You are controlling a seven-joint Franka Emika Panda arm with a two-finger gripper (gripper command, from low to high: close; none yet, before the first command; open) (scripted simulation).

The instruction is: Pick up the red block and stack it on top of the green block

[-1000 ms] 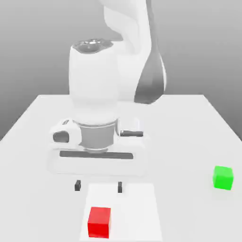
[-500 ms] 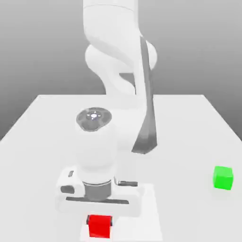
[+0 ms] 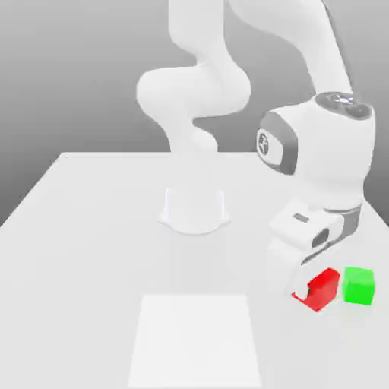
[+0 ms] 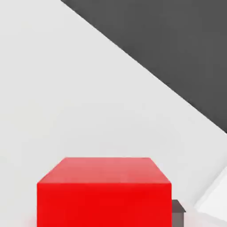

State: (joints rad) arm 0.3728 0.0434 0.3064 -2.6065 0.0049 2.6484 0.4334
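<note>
Red block (image 4: 104,204) betw. gripper (image 4: 106,217) fingers, just beside green block (image 3: 358,286).

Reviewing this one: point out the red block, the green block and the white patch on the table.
Red block (image 4: 104,205): hand view, on its side face.
Green block (image 3: 358,287): exterior view, on its front face.
White patch (image 3: 194,342): exterior view, on its middle.

Bright even light, pale glare, grey-shaded backdrop, faint shadows
</note>
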